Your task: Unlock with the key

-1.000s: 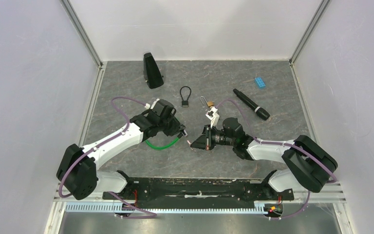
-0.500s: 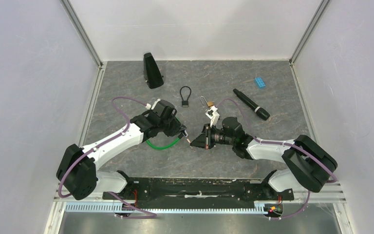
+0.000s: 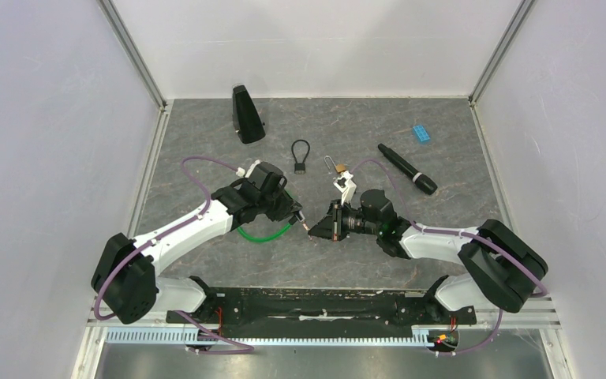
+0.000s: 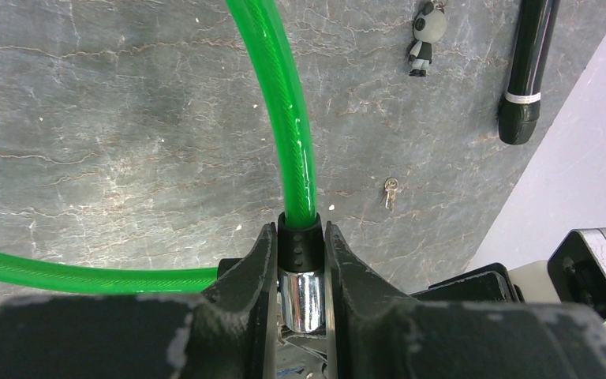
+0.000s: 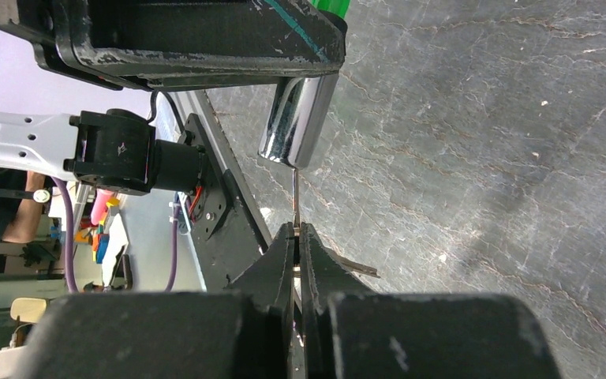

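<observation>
Since the earlier frame, the right end effector [image 3: 313, 229] had moved a little to the left, so the gap to the left end effector [image 3: 297, 215] was nearly closed. The left end effector was clenched on the black collar of the lock cylinder [image 4: 300, 298], where the green cable [image 4: 290, 118] enters. It held the chrome end out past its fingers, above the tabletop [image 3: 197, 134]. The right end effector was clenched on the key [image 5: 294, 201], with only the thin blade showing past the fingertips. In the right wrist view the blade stood at an angle to the cylinder's long axis but pointed at its end face, the tip touching it. Whether it had already entered the keyhole I could not tell. The coming move, in my judgement, needed a straight push along this axis, then a turn.
</observation>
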`<action>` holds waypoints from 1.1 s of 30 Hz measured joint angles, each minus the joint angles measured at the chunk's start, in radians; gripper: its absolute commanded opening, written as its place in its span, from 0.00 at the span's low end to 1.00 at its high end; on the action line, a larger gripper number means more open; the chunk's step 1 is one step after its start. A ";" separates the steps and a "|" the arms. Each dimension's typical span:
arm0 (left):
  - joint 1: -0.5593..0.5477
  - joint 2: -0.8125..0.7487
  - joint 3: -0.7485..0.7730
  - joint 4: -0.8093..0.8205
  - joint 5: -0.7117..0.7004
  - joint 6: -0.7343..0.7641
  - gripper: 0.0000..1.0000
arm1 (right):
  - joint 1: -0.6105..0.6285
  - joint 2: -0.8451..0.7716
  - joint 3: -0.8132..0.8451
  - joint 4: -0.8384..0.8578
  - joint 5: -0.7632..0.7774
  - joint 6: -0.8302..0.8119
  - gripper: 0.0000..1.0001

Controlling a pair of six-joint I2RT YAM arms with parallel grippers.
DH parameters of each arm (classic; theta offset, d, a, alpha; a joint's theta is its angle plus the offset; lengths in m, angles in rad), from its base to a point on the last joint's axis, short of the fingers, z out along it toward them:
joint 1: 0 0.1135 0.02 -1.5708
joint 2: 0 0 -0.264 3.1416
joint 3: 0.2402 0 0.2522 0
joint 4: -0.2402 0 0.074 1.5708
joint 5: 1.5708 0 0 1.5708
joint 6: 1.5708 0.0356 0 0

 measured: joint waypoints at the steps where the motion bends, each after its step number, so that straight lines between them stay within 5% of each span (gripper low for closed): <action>1: -0.001 0.000 0.000 0.000 -0.001 0.000 0.02 | 0.000 0.000 0.000 0.000 0.000 0.000 0.00; 33: -0.008 -0.018 -0.006 0.012 -0.019 0.000 0.02 | -0.024 -0.032 -0.017 -0.001 0.012 0.011 0.00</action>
